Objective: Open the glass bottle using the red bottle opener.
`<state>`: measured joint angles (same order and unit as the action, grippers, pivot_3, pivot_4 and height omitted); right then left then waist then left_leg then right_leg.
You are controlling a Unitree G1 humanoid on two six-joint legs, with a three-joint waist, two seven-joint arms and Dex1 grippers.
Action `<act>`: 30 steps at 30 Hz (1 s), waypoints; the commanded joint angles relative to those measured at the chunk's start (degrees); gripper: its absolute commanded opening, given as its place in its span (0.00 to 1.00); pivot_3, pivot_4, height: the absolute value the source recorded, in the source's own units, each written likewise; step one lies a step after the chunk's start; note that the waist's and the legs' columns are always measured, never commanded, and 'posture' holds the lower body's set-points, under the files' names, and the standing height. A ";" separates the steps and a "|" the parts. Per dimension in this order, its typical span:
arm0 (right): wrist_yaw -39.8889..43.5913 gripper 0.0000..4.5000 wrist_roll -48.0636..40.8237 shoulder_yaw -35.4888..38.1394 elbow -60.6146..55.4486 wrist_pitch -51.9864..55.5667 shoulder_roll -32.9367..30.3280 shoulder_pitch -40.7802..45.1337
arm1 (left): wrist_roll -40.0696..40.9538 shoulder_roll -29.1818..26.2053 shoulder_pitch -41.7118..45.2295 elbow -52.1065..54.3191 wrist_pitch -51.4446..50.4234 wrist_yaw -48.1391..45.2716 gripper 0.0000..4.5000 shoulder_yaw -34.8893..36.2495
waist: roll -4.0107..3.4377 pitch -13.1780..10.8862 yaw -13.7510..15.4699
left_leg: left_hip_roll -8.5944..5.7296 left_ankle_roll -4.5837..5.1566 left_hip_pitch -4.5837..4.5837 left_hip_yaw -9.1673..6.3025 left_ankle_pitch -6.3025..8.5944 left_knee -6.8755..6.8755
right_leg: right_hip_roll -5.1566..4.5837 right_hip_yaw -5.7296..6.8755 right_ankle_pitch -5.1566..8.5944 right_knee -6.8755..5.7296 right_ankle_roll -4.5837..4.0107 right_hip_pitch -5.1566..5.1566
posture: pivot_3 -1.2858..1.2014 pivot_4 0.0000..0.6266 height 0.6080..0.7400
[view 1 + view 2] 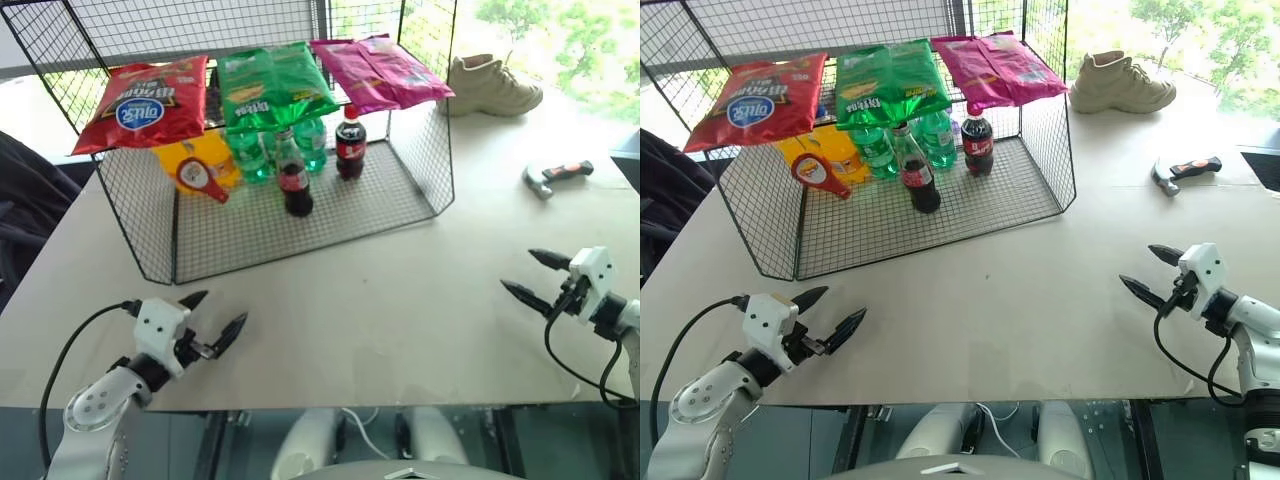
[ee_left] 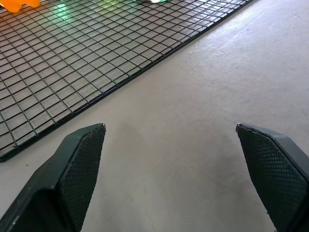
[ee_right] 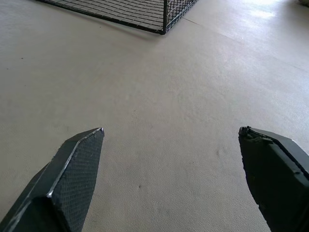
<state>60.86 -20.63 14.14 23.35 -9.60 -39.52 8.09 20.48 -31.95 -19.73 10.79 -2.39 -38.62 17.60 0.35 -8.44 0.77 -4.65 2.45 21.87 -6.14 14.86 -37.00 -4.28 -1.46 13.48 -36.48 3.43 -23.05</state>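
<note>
Left eye view: both arms low over the beige surface [image 1: 400, 310], nothing in either one.
Left gripper [image 1: 216, 316]: spread wide, empty, just short of the wire rack [image 1: 300, 225].
Right gripper [image 1: 535, 276]: also wide, empty, out over bare surface.
Glass bottle [image 1: 294, 180]: standing upright inside the rack, well ahead of the left gripper and a bit to its right.
Red bottle opener [image 1: 200, 177]: in the rack too, just left of the glass bottle, leaning against something yellow.
Hammer [image 1: 556, 176]: lying flat, well beyond the right gripper.
</note>
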 commanded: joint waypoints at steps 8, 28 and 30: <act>0.84 1.00 -0.04 0.77 -0.40 -0.78 -1.04 0.99 | 0.64 -0.07 1.15 0.75 0.87 -1.17 1.00 1.39 | 0.00 0.00 0.00 | 0.00 0.00 0.00 0.00 0.00 0.00 | 0.00 0.00 0.00 0.01 0.00 0.00 | 0.52 0.24 1.00; -0.56 1.00 -1.65 -1.10 -10.72 3.90 1.44 -1.44 | -0.54 2.42 4.71 1.45 -0.65 2.46 1.00 -0.08 | -0.01 0.00 0.02 | 0.00 0.01 0.00 -0.01 0.00 0.02 | 0.00 0.01 -0.01 0.03 0.01 0.00 | 0.52 0.24 1.00; -1.34 1.00 -2.65 -2.56 -15.98 6.55 2.91 -2.21 | -1.02 3.50 6.32 1.51 -0.96 4.28 1.00 -0.20 | 0.00 0.00 0.00 | 0.00 0.01 -0.01 -0.02 0.00 0.02 | 0.02 0.01 -0.01 0.02 0.01 0.00 | 0.52 0.24 1.00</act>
<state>60.25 -21.13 12.19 13.16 -5.12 -37.36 6.26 19.78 -28.93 -14.49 10.68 -3.40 -36.16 17.32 0.35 -8.44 0.78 -4.64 2.46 21.86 -6.17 14.86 -36.98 -4.27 -1.45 13.46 -36.45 3.44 -23.05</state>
